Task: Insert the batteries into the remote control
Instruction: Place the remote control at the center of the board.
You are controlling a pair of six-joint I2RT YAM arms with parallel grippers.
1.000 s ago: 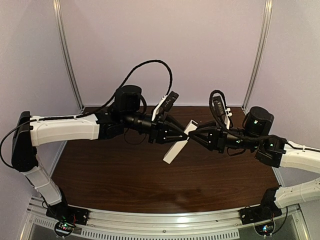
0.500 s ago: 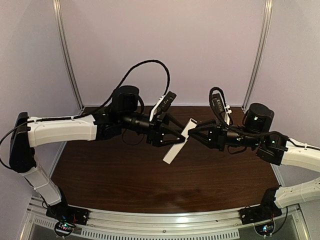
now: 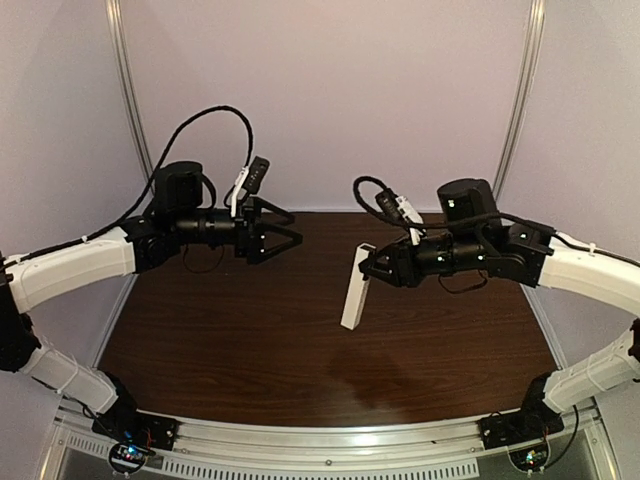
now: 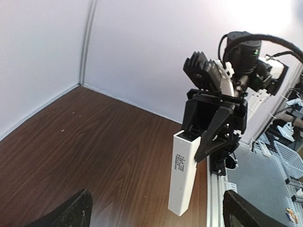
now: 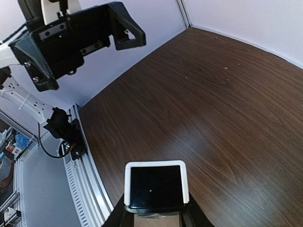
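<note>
The remote control (image 3: 353, 293) is a slim white bar hanging nearly upright over the table's middle. My right gripper (image 3: 368, 262) is shut on its upper end. In the left wrist view the remote control (image 4: 183, 176) shows small dark print on its side, with the right gripper (image 4: 208, 137) clamped at its top. Seen end-on in the right wrist view, the remote control (image 5: 156, 185) has a dark face in a white rim, between my right gripper (image 5: 156, 209) fingers. My left gripper (image 3: 296, 226) stands open and empty, well left of the remote. No batteries are in view.
Dark wooden table (image 3: 250, 340) with a metal rail (image 3: 330, 440) along its near edge. White walls and upright metal posts (image 3: 135, 110) close in the back. The left gripper (image 5: 75, 38) shows at the top left of the right wrist view.
My left gripper opened, let go of the remote and drew back to the left. The right arm swung the remote more upright and a little left, still holding its top end.
</note>
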